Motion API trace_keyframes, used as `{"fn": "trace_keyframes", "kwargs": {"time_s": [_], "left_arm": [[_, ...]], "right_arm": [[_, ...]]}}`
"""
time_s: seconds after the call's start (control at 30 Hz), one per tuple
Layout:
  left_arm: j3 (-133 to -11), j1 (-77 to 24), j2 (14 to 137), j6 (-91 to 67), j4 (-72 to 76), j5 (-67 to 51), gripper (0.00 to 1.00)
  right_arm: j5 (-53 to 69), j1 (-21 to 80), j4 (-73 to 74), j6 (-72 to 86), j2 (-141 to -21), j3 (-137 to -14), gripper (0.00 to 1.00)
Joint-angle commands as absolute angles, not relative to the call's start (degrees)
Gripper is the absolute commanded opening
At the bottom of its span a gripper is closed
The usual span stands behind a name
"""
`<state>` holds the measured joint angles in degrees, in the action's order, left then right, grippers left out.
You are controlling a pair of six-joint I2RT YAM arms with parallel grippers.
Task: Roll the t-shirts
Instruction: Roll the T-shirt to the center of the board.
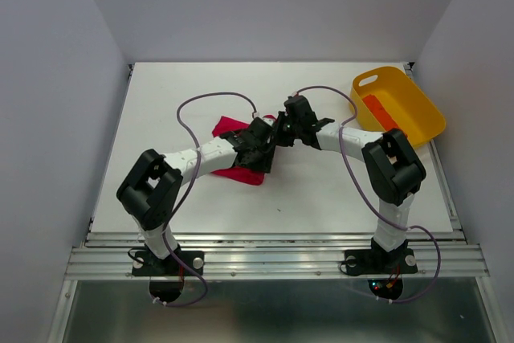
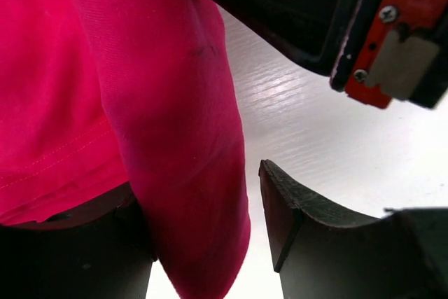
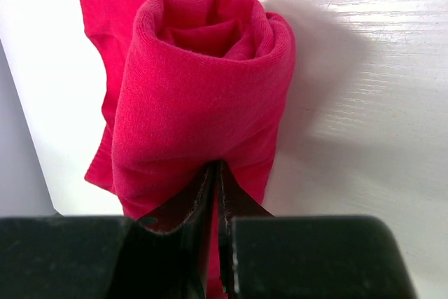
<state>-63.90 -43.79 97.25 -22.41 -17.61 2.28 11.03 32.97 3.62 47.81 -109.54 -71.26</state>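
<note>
**Red shirt part rolled, one end pinched**

The white table (image 1: 321,198) carries a yellow tub (image 1: 430,122) at its 2 o'clock corner, with an orange roll (image 1: 377,112) lying inside. The red shirt (image 1: 241,173) lies just off the table's centre toward 9 o'clock. It is part rolled, and a flat tail spreads toward 10 o'clock. Both arms meet over it.

The right gripper (image 3: 213,173) is clamped on the far end of the roll, with a fold of cloth nipped between its closed fingers. The spiral shows at 12 o'clock in its wrist view. The left gripper (image 2: 196,201) has its jaws apart around the rolled cloth. The cloth rests against one finger and a gap shows before the other, so it grips nothing.

To do this step well, I judge the left should close on its end level with the right. Both should then turn together toward the loose tail, with the cloth taut between them. Uneven turning would likely cone the roll.
</note>
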Motion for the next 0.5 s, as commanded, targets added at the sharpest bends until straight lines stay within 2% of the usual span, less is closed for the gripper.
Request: {"fn": "trace_keyframes", "kwargs": {"time_s": [0.0,0.03,0.07,0.13,0.17,0.27,0.47], "left_arm": [[-67.2,-44.9,97.8,-21.8,-21.2,7.9,0.63],[-67.1,-44.9,97.7,-21.8,-21.3,7.9,0.61],[-67.1,-45.0,97.7,-21.9,-21.1,7.7,0.53],[-66.9,-45.0,97.8,-21.9,-20.9,7.6,0.43],[-66.9,-45.0,97.9,-21.9,-20.9,7.6,0.29],[-66.6,-45.0,97.9,-21.7,-19.8,5.5,0.01],[-58.7,-41.3,91.6,-22.7,-8.4,-10.6,0.00]], "right_arm": [[10.3,33.4,2.9,48.1,-106.7,-70.8,0.11],[10.3,33.4,3.0,48.1,-106.6,-70.8,0.11],[10.3,33.4,2.9,48.2,-106.6,-70.8,0.11],[10.3,33.4,2.9,48.3,-106.4,-70.7,0.11],[10.3,33.4,2.9,48.3,-106.3,-70.6,0.11],[9.9,33.4,3.0,48.3,-105.7,-70.2,0.13],[9.2,33.4,3.5,47.7,-102.9,-69.1,0.19]]}}
